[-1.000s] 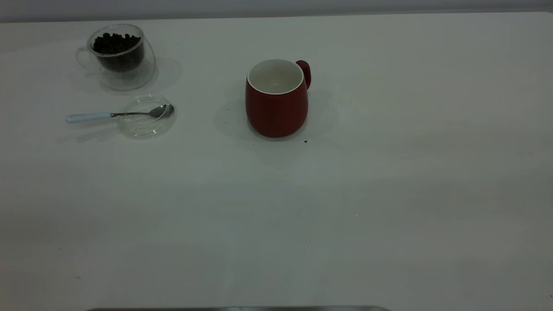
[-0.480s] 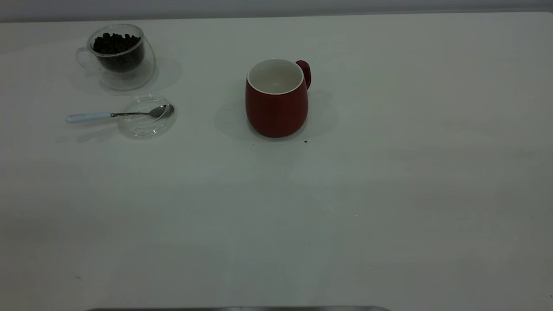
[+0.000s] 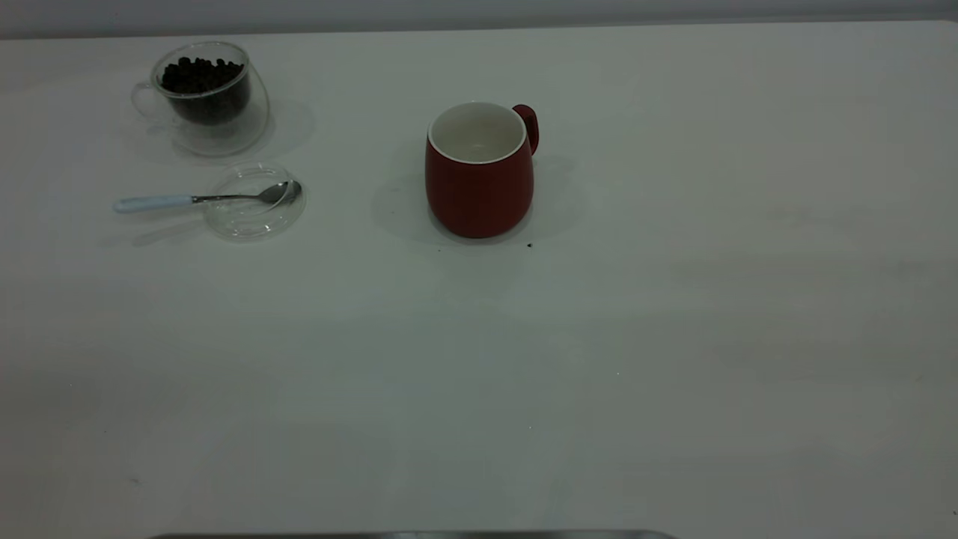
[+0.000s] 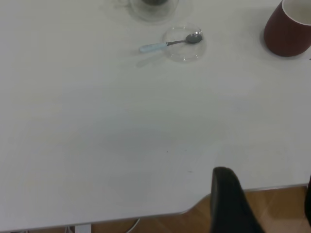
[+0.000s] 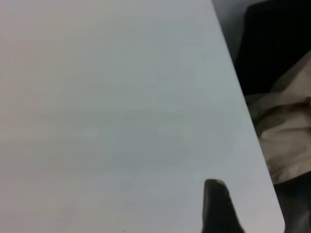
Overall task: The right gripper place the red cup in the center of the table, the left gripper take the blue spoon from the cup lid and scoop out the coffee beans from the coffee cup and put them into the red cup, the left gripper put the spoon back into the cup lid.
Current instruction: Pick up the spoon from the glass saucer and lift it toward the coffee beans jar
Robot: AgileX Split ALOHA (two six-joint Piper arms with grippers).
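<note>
Red round mug [image 3: 480, 176] with its white inside stands toward the back of the white counter [image 3: 673, 299], so next my right tool, fingers apart near the counter's edge, must reach the mug to place it in the center.

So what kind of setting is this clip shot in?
Probably a lab-style robot workstation, not a kitchen: a broad bare white table holds only a few props, the red cup, a glass coffee cup of beans and a blue spoon on a cup lid, with wood flooring beyond the edge.
</note>
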